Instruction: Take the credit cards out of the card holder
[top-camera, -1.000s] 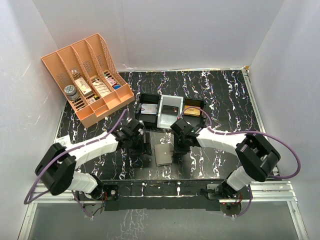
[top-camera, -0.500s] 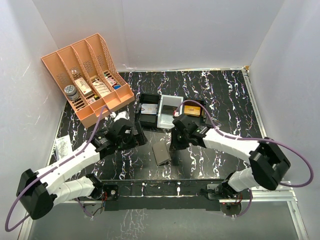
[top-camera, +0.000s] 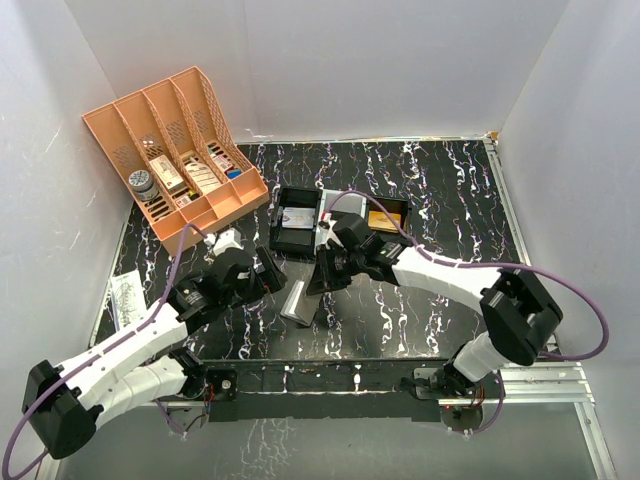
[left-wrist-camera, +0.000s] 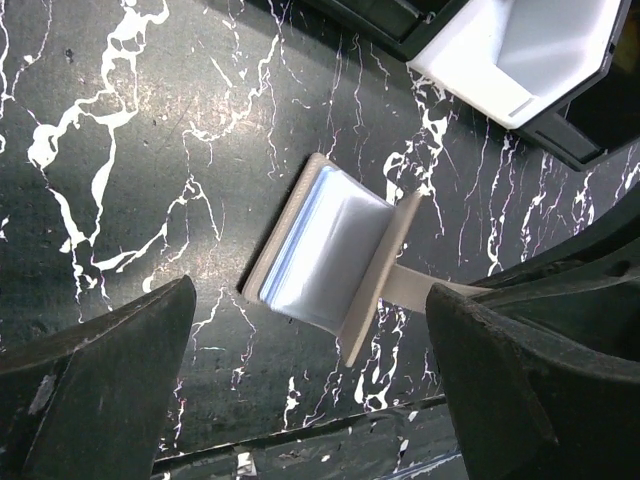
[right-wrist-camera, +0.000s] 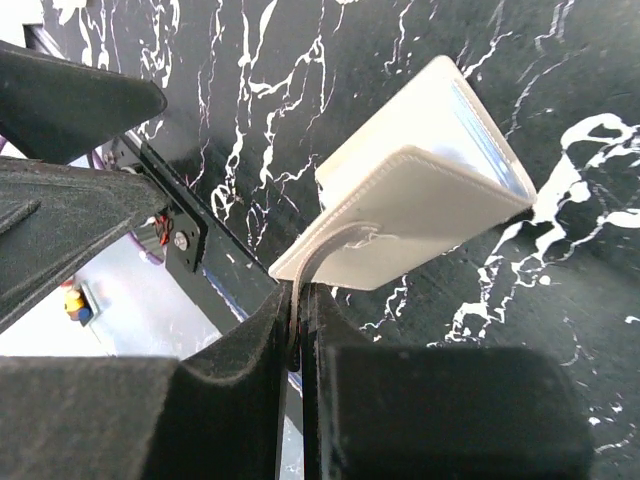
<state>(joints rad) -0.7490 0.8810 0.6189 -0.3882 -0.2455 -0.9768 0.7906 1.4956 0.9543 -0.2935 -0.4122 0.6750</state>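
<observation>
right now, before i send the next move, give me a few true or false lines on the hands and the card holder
1. The right hand is shut on the closing tab of the card holder. True.
2. The left hand grips the card holder. False: its fingers are spread wide on either side of the holder and touch nothing.
3. The card holder lies in the black tray. False: it rests on the marble table, nearer the arm bases than the tray.
4. The orange organiser stands at the far left corner. True.
5. The card holder is folded flat shut. False: it gapes partly open, with its grey-blue inside showing.
</observation>
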